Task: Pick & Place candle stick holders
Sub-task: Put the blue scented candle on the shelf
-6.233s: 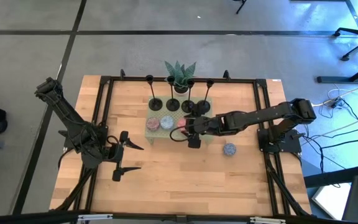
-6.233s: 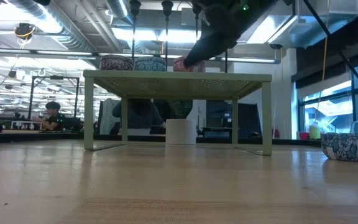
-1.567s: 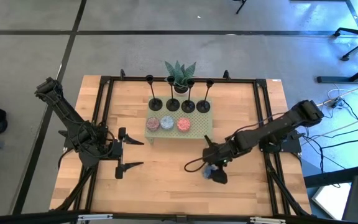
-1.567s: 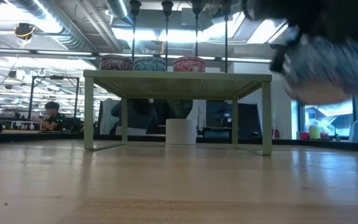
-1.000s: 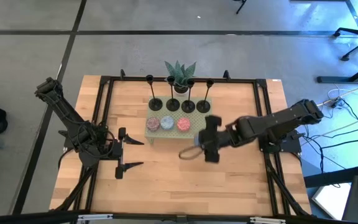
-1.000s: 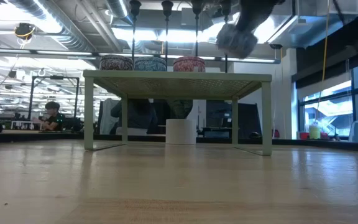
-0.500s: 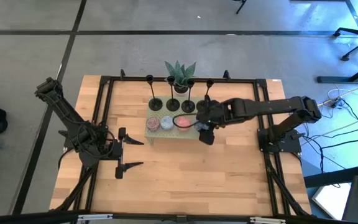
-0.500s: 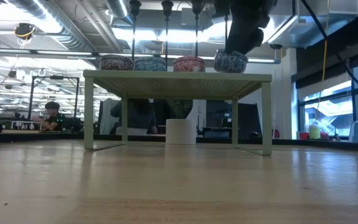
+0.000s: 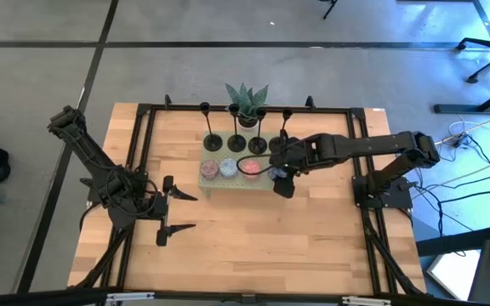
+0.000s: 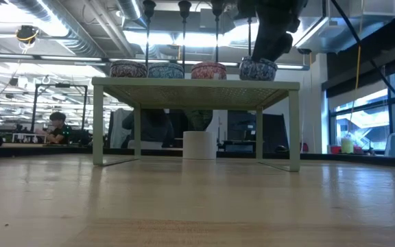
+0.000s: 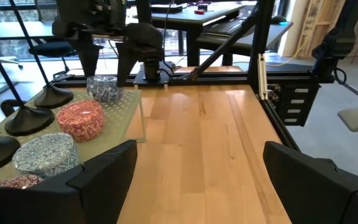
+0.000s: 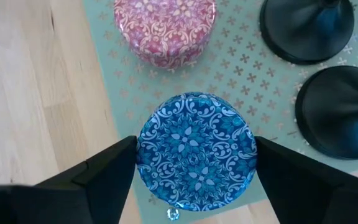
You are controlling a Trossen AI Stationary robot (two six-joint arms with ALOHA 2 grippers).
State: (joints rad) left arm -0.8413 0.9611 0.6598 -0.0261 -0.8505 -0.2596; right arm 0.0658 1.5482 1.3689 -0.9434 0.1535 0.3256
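Note:
Four black candle stick holders stand on their round bases in a row along the far side of the green shelf (image 9: pixel 217 181); their bases (image 9: pixel 213 142) (image 9: pixel 236 142) (image 9: pixel 258 144) (image 9: pixel 278 144) show in the high view, and two bases (image 12: pixel 309 25) (image 12: pixel 344 112) in the right wrist view. My right gripper (image 9: pixel 279 167) is over the shelf's right end, shut on a blue patterned round tin (image 12: pixel 196 149), just near of the holders. My left gripper (image 9: pixel 192 212) is open and empty over the table's left half. My right gripper pinches the blue tin by its round side wall (image 12: pixel 143 158), one finger (image 12: pixel 104 171) on each opposite side. The fingers come from above, pointing down. The tin stands upright with its bottom on the shelf's right end (image 10: pixel 258 68).
A pink tin (image 12: pixel 165 28) sits beside the blue one, with two more tins (image 9: pixel 228 167) (image 9: pixel 208 168) farther left on the shelf. A potted plant (image 9: pixel 247 106) stands behind the holders. Black frame rails (image 9: pixel 360 161) edge the table. Bare wood lies near of the shelf.
My right gripper has carried the blue tin from the air in front of the shelf toward the table's far edge and down. The tin now sits on the shelf's right end beside the pink tin. In the last half second it has barely moved.

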